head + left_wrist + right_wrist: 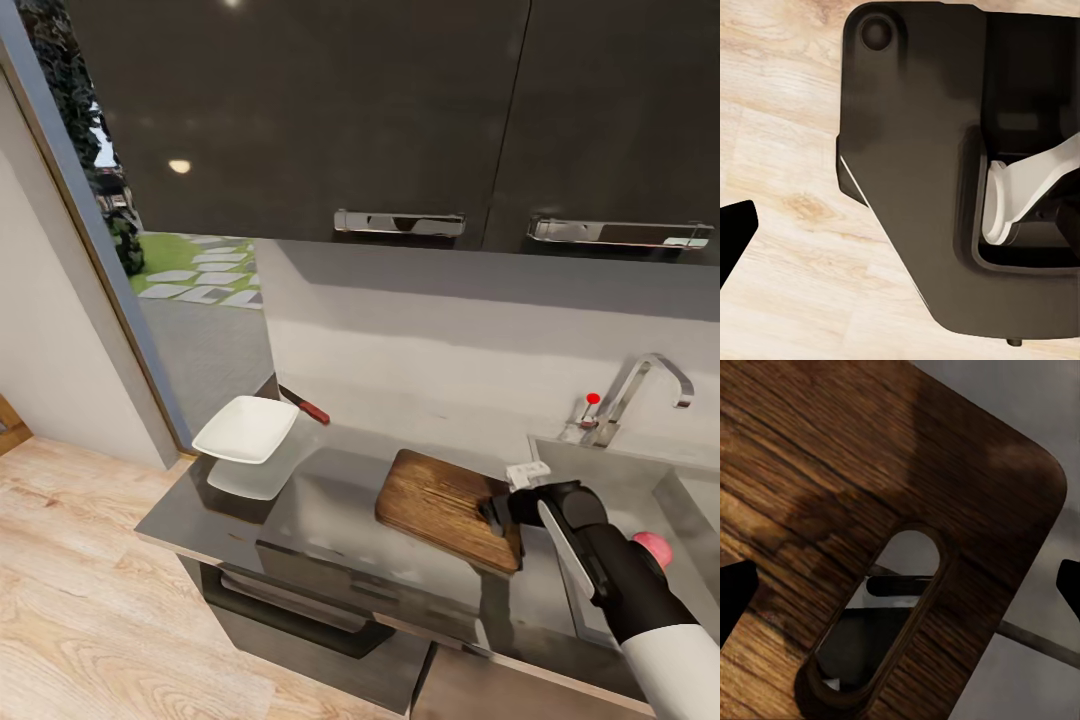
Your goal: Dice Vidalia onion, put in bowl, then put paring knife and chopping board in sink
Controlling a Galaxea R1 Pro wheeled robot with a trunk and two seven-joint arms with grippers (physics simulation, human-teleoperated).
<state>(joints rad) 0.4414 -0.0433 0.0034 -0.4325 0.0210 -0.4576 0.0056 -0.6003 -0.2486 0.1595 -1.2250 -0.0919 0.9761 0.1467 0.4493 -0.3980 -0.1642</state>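
The chopping board (440, 500) is seen on the countertop (330, 510), just beside the sink (640, 480), with its long axis running obliquely from the far left toward the near right, the slot-handle end being the one nearest the sink. The right gripper (497, 512) is poised at that end; in the right wrist view the slot handle (881, 619) lies directly between the two dark fingertips (735, 596), which are set wide apart and are not seen to touch the wood. The board's handle end appears to lie flat on the countertop, and steel is glimpsed through the slot. The right arm is judged far the nearer, as the left wrist view is turned toward the wooden floor (787, 202) and the robot's own base; one dark tip shows at its edge, and whether those jaws are apart cannot be told. The paring knife (305, 404) lies behind the bowl (246, 429), well apart from the board. A pink rounded thing (652, 546) is visible past the right forearm; what it is cannot be settled.
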